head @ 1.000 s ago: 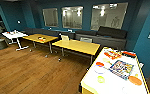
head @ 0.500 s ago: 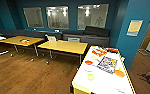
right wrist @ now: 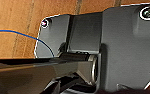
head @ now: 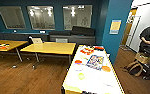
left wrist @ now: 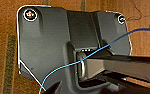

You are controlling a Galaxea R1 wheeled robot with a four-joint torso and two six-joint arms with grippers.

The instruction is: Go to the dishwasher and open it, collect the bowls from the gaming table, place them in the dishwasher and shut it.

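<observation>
A: What does the head view give us of the room?

B: Teal walls, three glazed panels [head: 47, 17] reflecting ceiling lights, and a brown wooden floor [head: 28, 77]. The gaming table [head: 93, 80] stands close in front, right of centre, white-topped with yellow edging. A colourful centre graphic [head: 95, 62] sits on it, and small orange, red and pale items that may be bowls lie around that, too blurred to tell.

A: And beyond it?

B: A yellow desk [head: 51, 47] to the left, a second yellow desk [head: 6, 44] further left with something orange on it. A dark bench [head: 73, 37] runs along the far wall. At the right, past the teal pillar, a person [head: 149, 37] sits near a brown bag [head: 136, 67] on the floor.

A: The left wrist view?

B: The robot's own dark plate, a blue cable [left wrist: 91, 56] across it, wooden floor behind. I cannot tell the left claw's state.

A: The right wrist view?

B: Again plate, cable and floorboards. The right claw's state is likewise unreadable.
</observation>
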